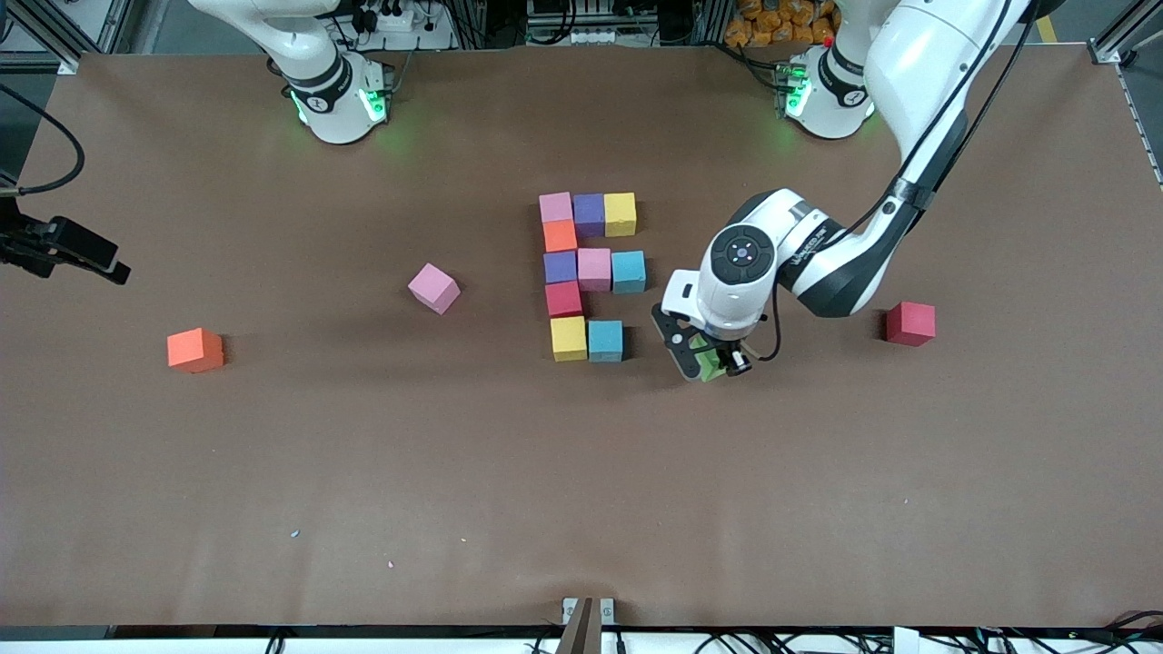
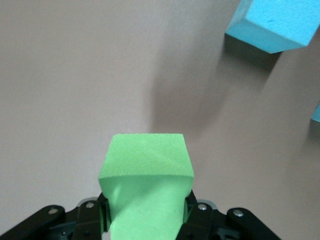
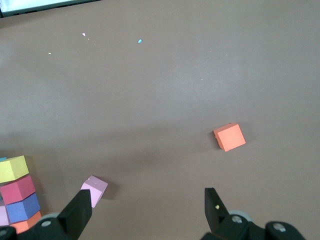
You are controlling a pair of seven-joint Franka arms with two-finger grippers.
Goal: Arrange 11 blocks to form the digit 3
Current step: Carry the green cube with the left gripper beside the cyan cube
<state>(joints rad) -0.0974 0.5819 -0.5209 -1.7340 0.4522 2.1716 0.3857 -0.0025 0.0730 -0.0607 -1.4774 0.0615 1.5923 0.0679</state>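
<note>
1. Left gripper [image 1: 710,361]: clamped on a small green matte foam cube [image 2: 146,176], squeezed so the foam pinches in between the black fingers [image 2: 94,216]; low over bare brown table [image 1: 818,500], not touching it.
2. Deciding relation: the open slot at the end of the figure's bottom row lies from this pincer toward the right arm's end of the table, just past a gap of bare tabletop, beside the light blue foam cube [image 1: 605,341].
3. That light blue cube sits edge to edge with a yellow foam cube [image 1: 569,338]; together the bottom row, two long, likely one short.
4. Rest of the figure from the pincer: same direction, stepping farther from the front camera: red cube [image 1: 563,299], then a row of purple [image 1: 560,267], pink [image 1: 594,269] and light blue [image 1: 629,272], an orange cube [image 1: 560,235], then a top row of pink [image 1: 555,207], purple [image 1: 589,214] and yellow [image 1: 621,213].
5. No long axis on a cube; squareness to the row is what counts, and the held cube looks slightly turned.
6. Left arm plainly the nearer one for this placement.
7. Right gripper [image 3: 149,210]: fingers wide apart, holding nothing, waiting high over the right arm's end of the table.
8. Loose cubes: red foam cube [image 1: 910,323] toward the left arm's end from the left pincer; pink [image 1: 434,288] and orange [image 1: 195,351] under the right one.
</note>
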